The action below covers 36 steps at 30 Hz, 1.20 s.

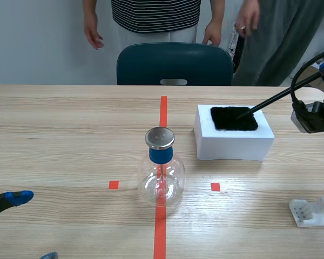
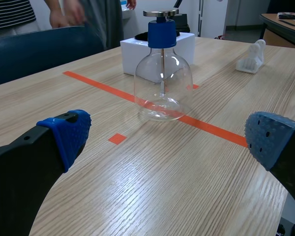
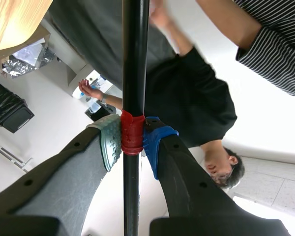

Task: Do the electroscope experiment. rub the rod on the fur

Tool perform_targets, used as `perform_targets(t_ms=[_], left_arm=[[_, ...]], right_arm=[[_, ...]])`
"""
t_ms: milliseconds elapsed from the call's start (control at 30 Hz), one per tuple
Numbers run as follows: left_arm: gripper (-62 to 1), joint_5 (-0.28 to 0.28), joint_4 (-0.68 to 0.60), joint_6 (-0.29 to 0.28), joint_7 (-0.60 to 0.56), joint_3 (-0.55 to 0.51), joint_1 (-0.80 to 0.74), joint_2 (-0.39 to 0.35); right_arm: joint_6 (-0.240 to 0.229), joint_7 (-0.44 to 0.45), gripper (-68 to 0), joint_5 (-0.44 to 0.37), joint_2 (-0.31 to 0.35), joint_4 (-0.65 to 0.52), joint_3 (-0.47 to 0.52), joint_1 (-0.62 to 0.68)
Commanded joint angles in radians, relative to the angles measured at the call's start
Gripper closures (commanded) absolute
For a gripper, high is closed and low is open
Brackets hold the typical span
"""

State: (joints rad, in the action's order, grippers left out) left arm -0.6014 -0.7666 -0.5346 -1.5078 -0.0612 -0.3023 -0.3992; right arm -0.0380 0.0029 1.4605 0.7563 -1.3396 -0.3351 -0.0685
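The rod (image 1: 270,101) has its tip on the black fur (image 1: 233,118) atop a white box (image 1: 235,145), with the right gripper (image 3: 132,140) clamped on it. The left gripper (image 2: 169,138) gapes wide, low over the wooden table (image 1: 59,135). A blue chair (image 1: 174,63) and people stand behind.

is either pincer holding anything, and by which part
The right pincer is shut on the black rod at its red tape band. The left pincer is open, holding nothing.
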Motion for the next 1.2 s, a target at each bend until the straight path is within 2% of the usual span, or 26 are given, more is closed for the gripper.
perform_targets(t_ms=[0,133,233,300,400,467,567,633,733,800,833,900,1100,1167], left_arm=[[-62.3,0.013,-0.015,-0.003,-0.046,-0.011,-0.005,-0.003],[-62.3,0.013,-0.015,-0.003,-0.046,-0.011,-0.005,-0.003],[-62.3,0.013,-0.015,-0.003,-0.046,-0.011,-0.005,-0.003],[-62.3,0.013,-0.015,-0.003,-0.046,-0.011,-0.005,-0.003],[-62.3,0.013,-0.015,-0.003,-0.046,-0.011,-0.005,-0.003],[-62.3,0.013,-0.015,-0.003,-0.046,-0.011,-0.005,-0.003],[-62.3,0.013,-0.015,-0.003,-0.046,-0.011,-0.005,-0.003],[-62.3,0.013,-0.015,-0.003,-0.046,-0.011,-0.005,-0.003],[-62.3,0.013,-0.015,-0.003,-0.046,-0.011,-0.005,-0.003],[-62.3,0.014,-0.015,-0.003,-0.046,-0.011,-0.005,-0.003],[-62.3,0.014,-0.015,-0.003,-0.046,-0.011,-0.005,-0.003],[-62.3,0.013,-0.015,-0.003,-0.046,-0.011,-0.005,-0.003],[-62.3,0.013,-0.015,-0.003,-0.046,-0.011,-0.005,-0.003],[-62.3,0.013,-0.015,-0.003,-0.046,-0.011,-0.005,-0.003]], right_arm=[[0.013,0.036,-0.2,0.000,0.019,-0.001,0.011,-0.015],[0.119,0.118,-0.2,0.000,0.019,-0.001,0.011,-0.015],[0.131,0.116,-0.2,0.000,0.019,-0.001,0.011,-0.015],[0.104,0.072,-0.2,0.000,0.019,-0.001,0.011,-0.014],[0.026,0.008,-0.2,0.000,0.019,-0.001,0.011,-0.014],[-0.014,0.000,-0.2,0.000,0.019,-0.001,0.011,-0.014],[-0.014,0.018,-0.2,0.000,0.019,-0.001,0.011,-0.014],[0.028,0.057,-0.2,0.000,0.019,-0.001,0.011,-0.015],[0.120,0.103,-0.2,0.000,0.014,-0.001,0.011,-0.014],[0.148,0.113,-0.2,0.000,0.014,-0.001,0.011,-0.014],[0.148,0.109,-0.2,0.000,0.014,-0.001,0.011,-0.014],[0.136,0.080,-0.2,0.000,0.014,-0.001,0.011,-0.014],[-0.039,-0.013,-0.2,0.000,0.014,-0.001,0.011,-0.012],[-0.046,-0.024,-0.2,0.000,0.014,-0.001,0.011,-0.012]])
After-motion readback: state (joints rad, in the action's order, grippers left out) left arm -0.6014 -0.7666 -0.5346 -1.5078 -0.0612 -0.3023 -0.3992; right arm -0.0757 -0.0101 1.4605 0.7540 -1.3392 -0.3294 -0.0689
